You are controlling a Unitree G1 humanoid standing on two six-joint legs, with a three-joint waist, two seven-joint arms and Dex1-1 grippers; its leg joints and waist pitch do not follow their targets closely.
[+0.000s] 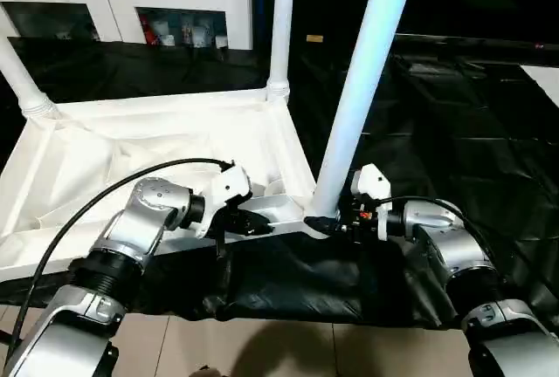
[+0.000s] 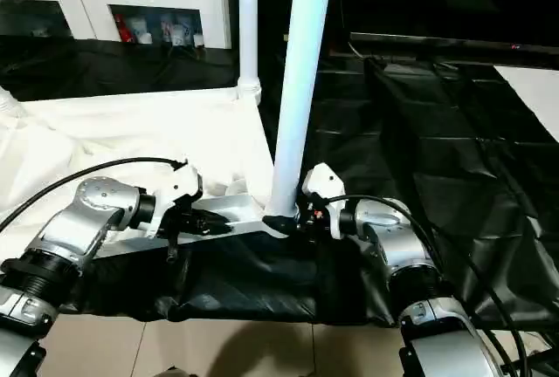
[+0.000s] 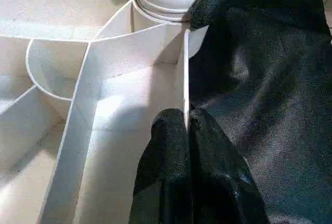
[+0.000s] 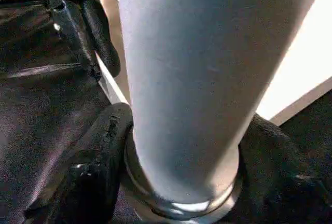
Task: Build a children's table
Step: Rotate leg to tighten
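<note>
Low in the frame, the left gripper (image 1: 247, 222) is pressed together on the near rim of the upturned table top (image 1: 131, 159), steadying it on the black counter (image 1: 454, 133). The right gripper (image 1: 336, 220) clasps the near leg (image 1: 358, 98) at its socket, likely seating it. Behind, two other legs (image 1: 281, 28) already stand.

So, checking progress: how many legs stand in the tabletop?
3. One at the near corner, in the right gripper; one at the far right corner; one at the far left. The fourth corner is out of view.
</note>
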